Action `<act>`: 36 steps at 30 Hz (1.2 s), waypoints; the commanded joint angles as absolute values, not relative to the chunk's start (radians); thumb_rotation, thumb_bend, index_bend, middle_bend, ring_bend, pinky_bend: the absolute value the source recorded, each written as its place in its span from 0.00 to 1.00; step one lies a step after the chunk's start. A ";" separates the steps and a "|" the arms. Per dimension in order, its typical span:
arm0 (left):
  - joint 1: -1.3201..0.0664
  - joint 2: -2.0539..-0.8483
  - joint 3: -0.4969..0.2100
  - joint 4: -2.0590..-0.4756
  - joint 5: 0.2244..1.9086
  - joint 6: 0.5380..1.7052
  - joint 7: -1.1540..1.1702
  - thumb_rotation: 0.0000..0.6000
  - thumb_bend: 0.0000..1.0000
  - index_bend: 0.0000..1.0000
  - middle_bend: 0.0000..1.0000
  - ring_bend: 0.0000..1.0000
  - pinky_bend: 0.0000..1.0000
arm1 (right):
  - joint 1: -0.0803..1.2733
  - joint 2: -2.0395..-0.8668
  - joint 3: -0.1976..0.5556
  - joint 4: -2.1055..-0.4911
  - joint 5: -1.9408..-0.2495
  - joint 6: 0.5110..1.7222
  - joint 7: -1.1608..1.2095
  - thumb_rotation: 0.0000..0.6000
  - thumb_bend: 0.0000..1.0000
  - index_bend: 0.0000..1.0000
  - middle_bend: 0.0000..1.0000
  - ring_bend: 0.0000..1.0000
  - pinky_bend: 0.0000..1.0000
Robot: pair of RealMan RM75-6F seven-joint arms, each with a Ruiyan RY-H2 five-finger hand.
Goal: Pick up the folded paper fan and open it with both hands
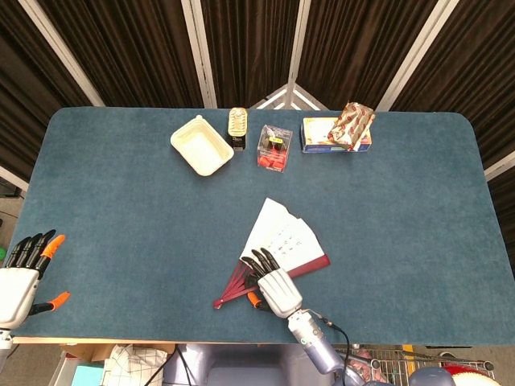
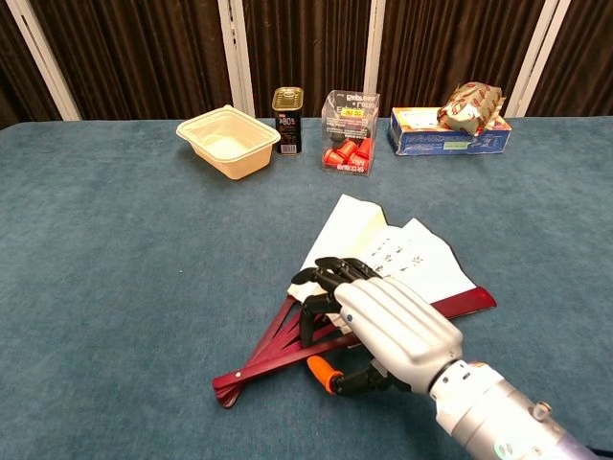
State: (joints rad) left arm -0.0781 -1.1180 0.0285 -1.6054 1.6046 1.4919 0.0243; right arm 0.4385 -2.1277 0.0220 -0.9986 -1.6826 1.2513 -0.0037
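Note:
The paper fan [image 1: 283, 232] lies partly spread on the blue table [image 1: 121, 209], its white leaf [image 2: 395, 251] pointing away and its dark red ribs [image 2: 268, 353] running to the near left. My right hand [image 1: 273, 287] sits over the ribs in the head view. In the chest view the right hand [image 2: 395, 326] has its black fingers curled down onto the ribs, with the orange thumb tip against the lower red stick, pinching them. My left hand [image 1: 22, 273] hovers at the table's near left corner, fingers spread and holding nothing. It does not show in the chest view.
Along the far side stand a cream tray [image 2: 230, 141], a small tin can [image 2: 287, 119], a clear box of red pieces [image 2: 351, 119] and a blue carton [image 2: 421, 134] with a wrapped packet [image 2: 469, 103] on it. Black curtains hang behind the table.

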 commanded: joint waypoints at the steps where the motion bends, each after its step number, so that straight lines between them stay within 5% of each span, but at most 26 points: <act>1: -0.078 -1.118 0.029 -1.605 1.604 1.491 0.025 1.00 0.00 0.00 0.00 0.00 0.00 | 0.446 -2.121 0.026 -1.012 -1.688 1.260 -0.007 1.00 0.53 0.61 0.20 0.02 0.00; 27: -0.078 -1.119 0.025 -1.627 1.619 1.507 0.049 1.00 0.00 0.00 0.00 0.00 0.00 | 0.599 -1.788 0.344 -1.503 -1.581 1.207 -0.263 1.00 0.54 0.66 0.21 0.02 0.00; 36: -0.135 -1.082 -0.029 -1.698 1.625 1.487 0.088 1.00 0.05 0.00 0.00 0.00 0.00 | 0.648 -1.692 0.432 -1.611 -1.517 1.163 -0.354 1.00 0.54 0.66 0.21 0.02 0.00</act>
